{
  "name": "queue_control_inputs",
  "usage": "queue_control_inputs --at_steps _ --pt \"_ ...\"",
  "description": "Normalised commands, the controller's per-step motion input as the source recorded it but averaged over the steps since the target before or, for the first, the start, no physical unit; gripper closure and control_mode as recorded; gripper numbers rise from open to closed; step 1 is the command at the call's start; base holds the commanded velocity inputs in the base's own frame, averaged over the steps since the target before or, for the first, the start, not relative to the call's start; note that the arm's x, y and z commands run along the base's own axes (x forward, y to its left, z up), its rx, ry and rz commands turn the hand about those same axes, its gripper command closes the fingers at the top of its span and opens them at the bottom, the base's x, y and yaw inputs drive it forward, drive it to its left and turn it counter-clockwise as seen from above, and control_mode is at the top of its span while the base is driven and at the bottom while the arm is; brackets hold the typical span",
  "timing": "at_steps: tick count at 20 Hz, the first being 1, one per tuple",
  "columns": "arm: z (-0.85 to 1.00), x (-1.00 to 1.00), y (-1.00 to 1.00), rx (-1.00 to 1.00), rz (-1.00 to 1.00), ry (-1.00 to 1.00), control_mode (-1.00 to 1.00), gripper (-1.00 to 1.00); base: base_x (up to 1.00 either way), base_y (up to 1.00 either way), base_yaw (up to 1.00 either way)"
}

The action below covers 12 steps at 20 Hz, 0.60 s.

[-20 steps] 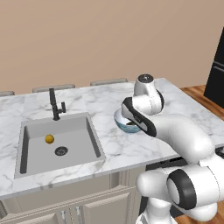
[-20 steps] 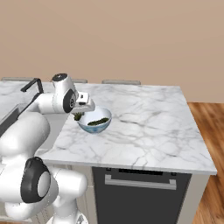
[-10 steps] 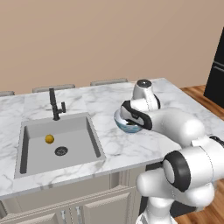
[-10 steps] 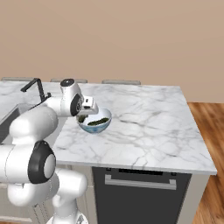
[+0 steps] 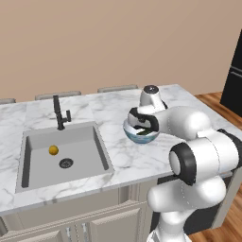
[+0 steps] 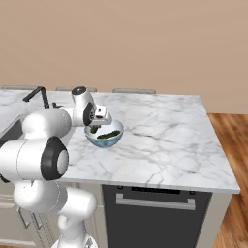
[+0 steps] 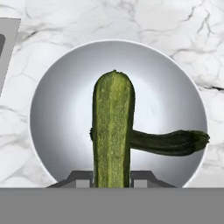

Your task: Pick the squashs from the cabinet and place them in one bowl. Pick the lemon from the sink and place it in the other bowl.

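In the hand view, the near squash [image 7: 113,131] is cut off at 6 o'clock and hides part of the second squash [image 7: 168,142] between its two ends. The robot's arm covers the pale bowl's [image 5: 137,137] 3 o'clock side in the left base view.

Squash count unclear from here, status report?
Gripper shut on squash above pale bowl. Second squash already inside. Lemon in sink. Nothing obstructing.

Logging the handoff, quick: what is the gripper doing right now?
Gripper: closed on a squash, held over the pale bowl where the other squash already lies.
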Motion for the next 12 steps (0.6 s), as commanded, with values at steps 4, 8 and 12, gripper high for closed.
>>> queue_control_inputs --at_steps 4,8,12 --pt "-0.32 0.2 0.0 0.0 0.0 0.0 -1.0 1.0 0.0 0.0 0.0" --pt "-0.31 0.1 -0.02 0.0 0.0 0.0 -1.0 1.0 0.0 0.0 0.0" --pt "-0.19 0.14 -0.05 0.0 0.0 0.0 -1.0 1.0 0.0 0.0 0.0"
